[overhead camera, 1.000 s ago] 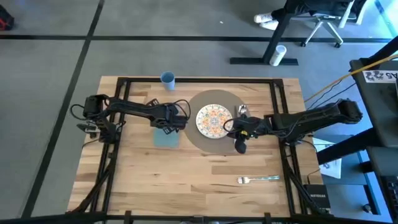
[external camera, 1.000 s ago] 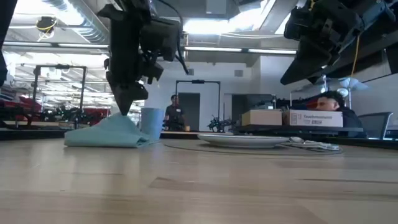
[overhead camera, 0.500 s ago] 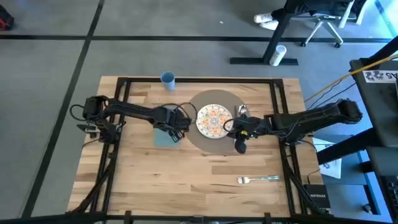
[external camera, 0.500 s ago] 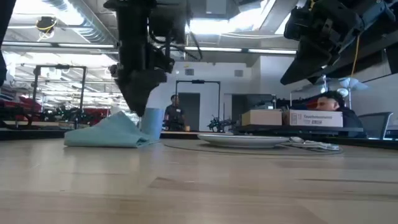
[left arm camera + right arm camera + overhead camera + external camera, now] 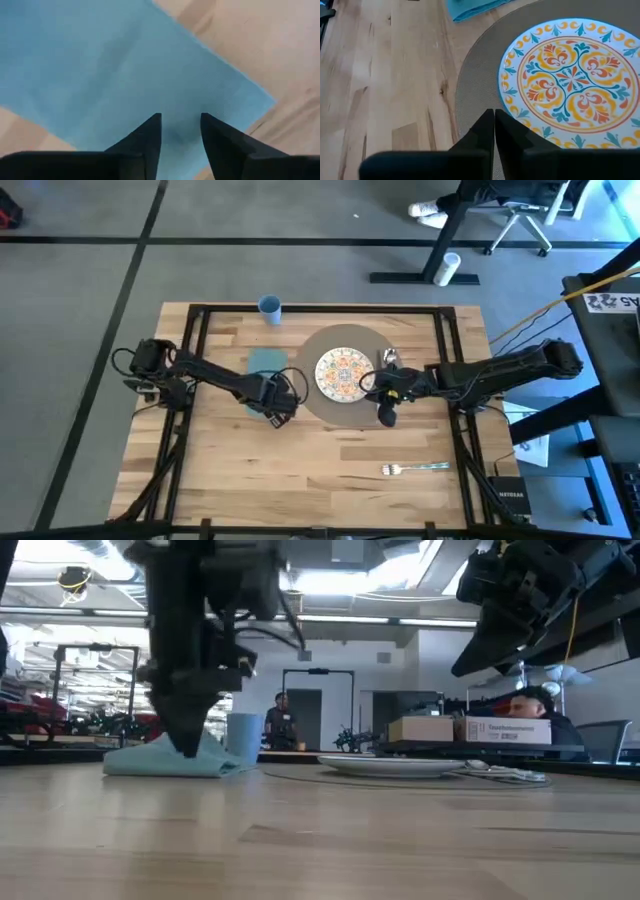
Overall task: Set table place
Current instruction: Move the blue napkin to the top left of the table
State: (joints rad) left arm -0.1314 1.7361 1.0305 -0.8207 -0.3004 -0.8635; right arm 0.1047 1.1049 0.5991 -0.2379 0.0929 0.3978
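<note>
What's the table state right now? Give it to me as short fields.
left gripper: open, low over the teal napkin, left of the placemat
right gripper: shut, holding nothing, over the placemat's edge near the patterned plate
spoon: on placemat, right of plate
fork: bare table, near front right
blue cup: far edge

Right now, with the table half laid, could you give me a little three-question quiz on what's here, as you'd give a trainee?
1. True or false: the patterned plate lies on the round placemat.
2. What is the left gripper poised over? A) the fork B) the teal napkin C) the blue cup
3. Fill in: the right gripper, fingers together, hovers over the placemat beside the ____.

Key: 1 true; 2 B; 3 plate.
</note>
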